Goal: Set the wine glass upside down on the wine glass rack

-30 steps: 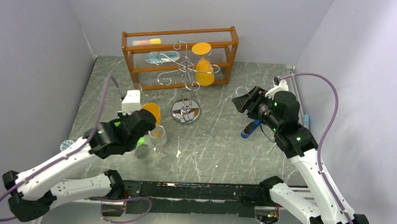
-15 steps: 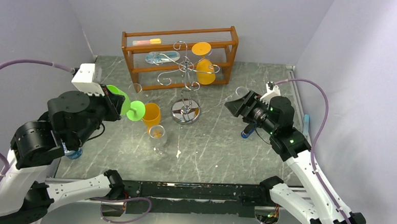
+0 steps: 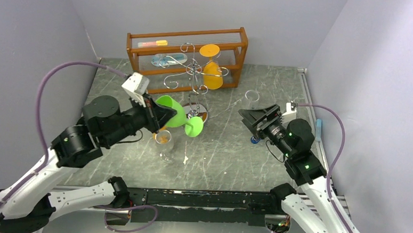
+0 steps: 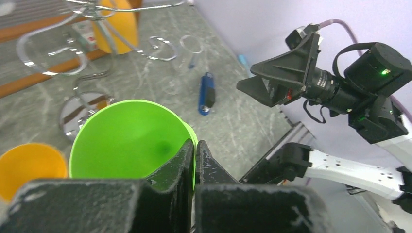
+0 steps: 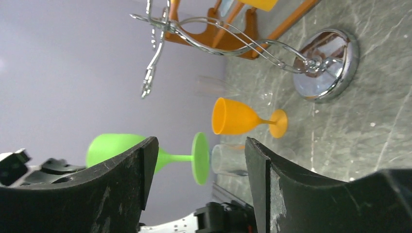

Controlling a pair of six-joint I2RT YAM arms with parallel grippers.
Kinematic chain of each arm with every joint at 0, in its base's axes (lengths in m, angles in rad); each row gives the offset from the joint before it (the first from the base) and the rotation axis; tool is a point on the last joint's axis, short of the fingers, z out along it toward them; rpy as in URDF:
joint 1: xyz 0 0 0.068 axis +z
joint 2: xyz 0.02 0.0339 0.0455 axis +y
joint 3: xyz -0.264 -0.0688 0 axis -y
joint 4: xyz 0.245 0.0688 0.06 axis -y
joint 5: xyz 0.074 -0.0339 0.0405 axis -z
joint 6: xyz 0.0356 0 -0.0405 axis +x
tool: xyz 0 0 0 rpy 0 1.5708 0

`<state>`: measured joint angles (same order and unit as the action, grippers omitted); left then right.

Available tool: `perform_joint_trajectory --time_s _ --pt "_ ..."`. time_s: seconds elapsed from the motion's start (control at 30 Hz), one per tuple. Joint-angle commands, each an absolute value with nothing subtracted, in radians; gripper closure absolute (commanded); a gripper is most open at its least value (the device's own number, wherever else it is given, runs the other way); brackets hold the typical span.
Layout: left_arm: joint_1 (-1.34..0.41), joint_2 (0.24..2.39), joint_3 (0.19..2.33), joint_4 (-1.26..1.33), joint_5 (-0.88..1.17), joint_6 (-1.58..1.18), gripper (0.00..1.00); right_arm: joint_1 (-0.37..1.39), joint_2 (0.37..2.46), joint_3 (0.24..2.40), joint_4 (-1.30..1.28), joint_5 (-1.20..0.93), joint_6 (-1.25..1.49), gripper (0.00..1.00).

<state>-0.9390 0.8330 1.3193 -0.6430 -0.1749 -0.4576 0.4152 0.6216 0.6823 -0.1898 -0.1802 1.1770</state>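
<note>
Over on the left, the left end effector [image 3: 163,116] has its fingers pressed together on the rim of the bright green plastic wine glass [image 3: 177,113], pinching the bowl wall. The glass is up in the air, above the grey marbled bench [image 3: 234,155] and just near-left of the silver wire wine glass rack [image 3: 195,73]. Its long axis is slanted: mouth up and to the left, towards the wrist, with the round foot pointing down and right towards the rack's shiny round base. So it's not inverted.

Beneath it an orange plastic wine glass [image 5: 238,118] stands upright, and a clear glass [image 3: 164,143] stands just nearer. On the rack's right side a second orange glass [image 3: 213,74] sits foot up, bowl down. The curled arms on the near left reach out towards the green glass. The orange-brown wooden shelf [image 3: 187,38] closes off the far edge.

Further right there's open bench, then the right end effector [image 3: 247,121], its fingers spread wide and gripping nothing, well apart from the rack. A small blue object [image 4: 206,93] lies on the bench beside it.
</note>
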Motion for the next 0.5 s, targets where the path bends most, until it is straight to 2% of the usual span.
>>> perform_joint_trajectory --time_s 0.0,0.17,0.27,0.47 --pt "-0.935 0.842 1.196 -0.325 -0.016 -0.496 0.95 0.412 0.559 0.684 -0.261 -0.103 1.33 0.3" --pt "-0.951 0.841 0.955 0.108 0.031 -0.541 0.95 0.411 0.445 0.617 -0.327 -0.055 1.519 0.31" --pt "-0.996 0.848 0.901 0.228 -0.055 -0.494 0.95 0.412 0.379 0.617 -0.38 -0.006 1.546 0.31" --pt "-1.099 0.911 0.868 0.416 -0.105 -0.41 0.95 0.412 0.393 0.648 -0.41 -0.036 1.551 0.32"
